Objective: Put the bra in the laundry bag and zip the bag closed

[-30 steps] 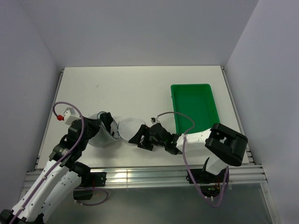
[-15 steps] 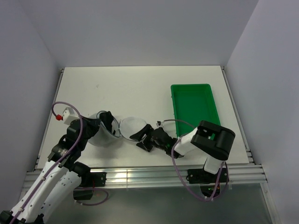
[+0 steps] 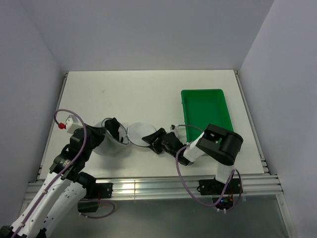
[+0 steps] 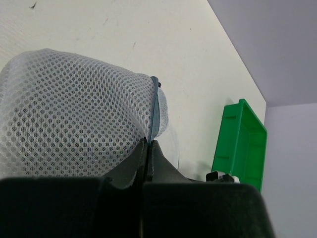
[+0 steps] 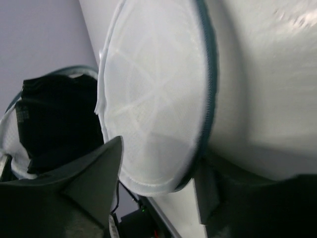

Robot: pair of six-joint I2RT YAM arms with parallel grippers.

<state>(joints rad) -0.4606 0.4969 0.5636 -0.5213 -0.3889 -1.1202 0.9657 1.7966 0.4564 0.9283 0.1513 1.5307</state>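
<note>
- Worktop [image 3: 138, 94]: white, carries everything.
- Green tray [image 3: 205, 115]: right side of the worktop, well apart from the bag.
- Laundry bag [image 3: 105, 147]: white mesh, lying on its side at the near-left of the worktop, mouth facing right. Not zipped.
- Lid [image 5: 153, 99]: round mesh disc with a dark zipper rim. It is swung open beside the bag mouth, between the two grippers in the top view.
- Bra [image 5: 54, 119]: black fabric sitting inside the bag, seen through the open mouth in the right wrist view. Can't tell whether any strap hangs out.
- Left gripper [image 4: 146, 151]: jaws clenched on the laundry bag's rim at the zipper edge, with mesh bulging just behind them.
- Right gripper [image 5: 158, 166]: low over the worktop at the lid. Jaws partly open and closing, with the lid's near edge lying between them. One finger is close against the zipper rim. No pinch visible.
</note>
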